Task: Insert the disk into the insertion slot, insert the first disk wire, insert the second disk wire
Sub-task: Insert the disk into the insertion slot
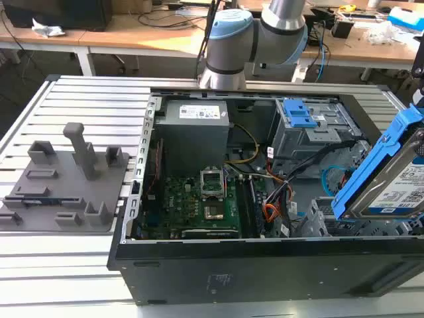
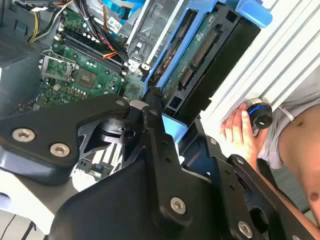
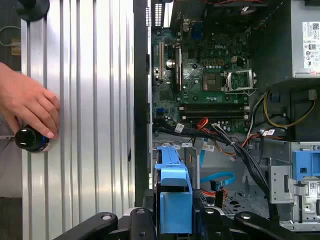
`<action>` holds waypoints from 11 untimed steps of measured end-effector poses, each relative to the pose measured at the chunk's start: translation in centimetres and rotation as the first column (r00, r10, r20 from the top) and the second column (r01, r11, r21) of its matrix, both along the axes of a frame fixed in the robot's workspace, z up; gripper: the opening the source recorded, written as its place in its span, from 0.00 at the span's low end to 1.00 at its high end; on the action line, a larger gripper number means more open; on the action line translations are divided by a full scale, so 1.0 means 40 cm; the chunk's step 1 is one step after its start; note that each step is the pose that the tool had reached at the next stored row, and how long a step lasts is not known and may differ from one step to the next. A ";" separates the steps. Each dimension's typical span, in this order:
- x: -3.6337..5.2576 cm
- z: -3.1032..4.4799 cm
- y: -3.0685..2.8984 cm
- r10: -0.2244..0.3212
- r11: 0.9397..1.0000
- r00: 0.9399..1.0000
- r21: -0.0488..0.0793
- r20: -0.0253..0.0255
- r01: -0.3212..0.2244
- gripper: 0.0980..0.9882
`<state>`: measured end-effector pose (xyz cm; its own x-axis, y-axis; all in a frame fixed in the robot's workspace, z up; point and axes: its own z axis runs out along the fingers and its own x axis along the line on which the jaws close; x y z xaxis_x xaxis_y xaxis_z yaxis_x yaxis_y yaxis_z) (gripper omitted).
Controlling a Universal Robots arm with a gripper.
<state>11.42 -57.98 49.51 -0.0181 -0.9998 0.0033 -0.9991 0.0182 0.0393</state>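
One claw (image 3: pixel 175 216) clamped on one blue-framed disk (image 1: pixel 397 187), tilted above one open computer case (image 1: pixel 265 271).

One robot arm (image 1: pixel 255 33), with one end effector (image 3: pixel 175 222). One slatted metal bench (image 1: pixel 79 99). On it, one open computer case (image 1: pixel 265 265) and one grey plastic tray of holders (image 1: pixel 59 192). Inside the case: one green circuit board (image 1: pixel 199 205) with one processor socket (image 1: pixel 213 182), one grey power supply box (image 1: pixel 195 129), one tall grey drive cage (image 1: pixel 318 136) with one blue latch (image 1: pixel 298 114), and one light blue cable (image 3: pixel 217 179) looped. One disk (image 1: pixel 397 189), clipped in one bright blue frame (image 1: pixel 371 172). One person's hand (image 3: pixel 30 105) and one round black knob (image 3: pixel 30 140).
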 end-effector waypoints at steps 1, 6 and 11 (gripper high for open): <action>0.000 0.000 0.000 0.000 1.000 1.000 0.000 0.000 0.000 0.30; 0.000 0.000 0.000 0.000 1.000 1.000 0.000 0.000 0.000 0.30; -0.005 0.000 -0.001 0.000 1.000 1.000 0.010 0.002 0.000 0.30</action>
